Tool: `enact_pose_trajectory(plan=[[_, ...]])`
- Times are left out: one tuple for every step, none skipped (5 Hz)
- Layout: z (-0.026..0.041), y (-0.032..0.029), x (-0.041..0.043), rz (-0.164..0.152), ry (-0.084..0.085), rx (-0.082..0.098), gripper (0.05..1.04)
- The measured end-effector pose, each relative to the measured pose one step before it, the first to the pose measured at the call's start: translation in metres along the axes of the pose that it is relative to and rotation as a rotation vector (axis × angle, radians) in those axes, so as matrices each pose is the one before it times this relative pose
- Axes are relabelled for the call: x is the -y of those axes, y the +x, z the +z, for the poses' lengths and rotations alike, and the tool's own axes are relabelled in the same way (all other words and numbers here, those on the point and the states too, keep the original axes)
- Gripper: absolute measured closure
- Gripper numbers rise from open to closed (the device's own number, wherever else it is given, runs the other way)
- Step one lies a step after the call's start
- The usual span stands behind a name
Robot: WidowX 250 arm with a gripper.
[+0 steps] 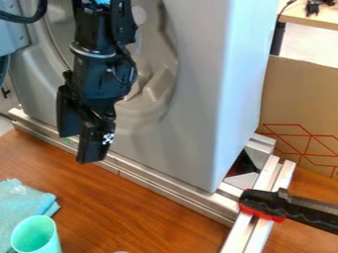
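The end effector (80,147) hangs in front of the machine (191,99), towards the left of its front face, its fingers (94,146) parted, one ending lower in the view than the other. It grasps nothing that can be seen; whether it touches the machine cannot be told. The machine, grey with a rounded recess in its front, stands behind the end effector and reaches off to its right. A metal rail (155,182) runs along the machine's foot. Nearer the camera than the machine, on the wooden tabletop (151,217), lie a light blue cloth (20,200) and a mint-green cup (37,237), both below and left of the end effector in the view; the cup overlaps the cloth's edge. By the machine's near right corner, a black and red clamp (264,203) sits across two more rails (254,225). To the machine's right, cardboard (300,99) with red lines stands upright.
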State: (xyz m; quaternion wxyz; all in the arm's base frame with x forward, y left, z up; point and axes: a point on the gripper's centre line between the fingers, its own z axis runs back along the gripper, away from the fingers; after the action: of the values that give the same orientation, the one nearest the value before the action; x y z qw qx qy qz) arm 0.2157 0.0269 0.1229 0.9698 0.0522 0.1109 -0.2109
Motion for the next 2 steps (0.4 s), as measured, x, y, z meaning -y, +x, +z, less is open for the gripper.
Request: enact_pose_trajectory(plan=[[-0.00468,-0.00089,0.00064,-0.0026,-0.0103,-0.0127,0.083],[-0.00600,-0.02143,-0.03662,0.1002,-0.0334,0.0485,0.083]])
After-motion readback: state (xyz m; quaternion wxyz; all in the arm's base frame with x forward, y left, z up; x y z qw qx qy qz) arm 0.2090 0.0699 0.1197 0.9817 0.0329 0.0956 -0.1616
